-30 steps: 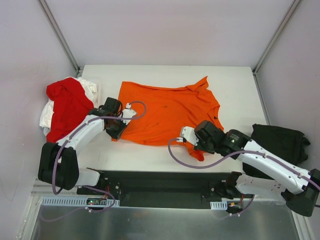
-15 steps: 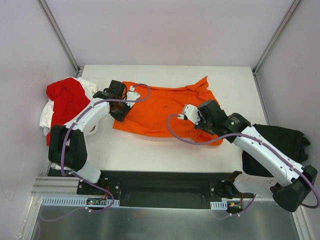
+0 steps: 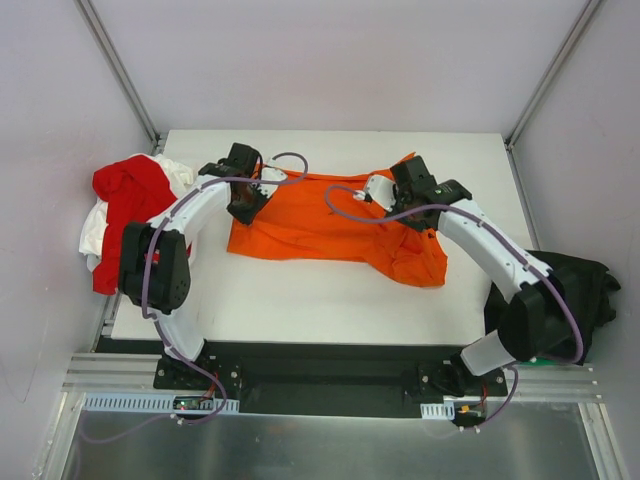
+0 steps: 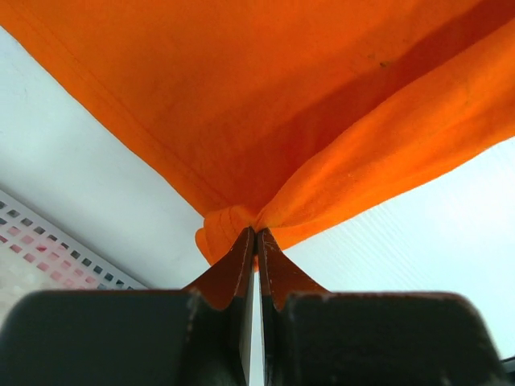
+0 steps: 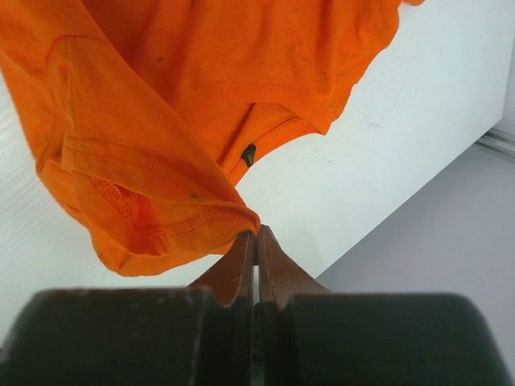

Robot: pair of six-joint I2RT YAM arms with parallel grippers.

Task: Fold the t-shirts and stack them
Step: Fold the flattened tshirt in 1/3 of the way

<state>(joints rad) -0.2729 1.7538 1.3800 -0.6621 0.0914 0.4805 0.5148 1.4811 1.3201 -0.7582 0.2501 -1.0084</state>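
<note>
Plain orange t-shirt (image 3: 310, 225), red t-shirt (image 3: 130, 205), white t-shirt (image 3: 92, 235) and black t-shirt (image 3: 590, 285); the table (image 3: 300, 295) is white.

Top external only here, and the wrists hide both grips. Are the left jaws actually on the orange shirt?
Observer: Yes. The left wrist view shows the left jaws shut on a bunched edge of the orange t-shirt.
Operator: Right side?
Observer: The right jaws are shut too, pinching a stitched hem of the same shirt.
Operator: Which end is that hem?
Observer: I can't say for sure. The neckline, with a small dark label, lies just beyond the pinch in the right wrist view.
</note>
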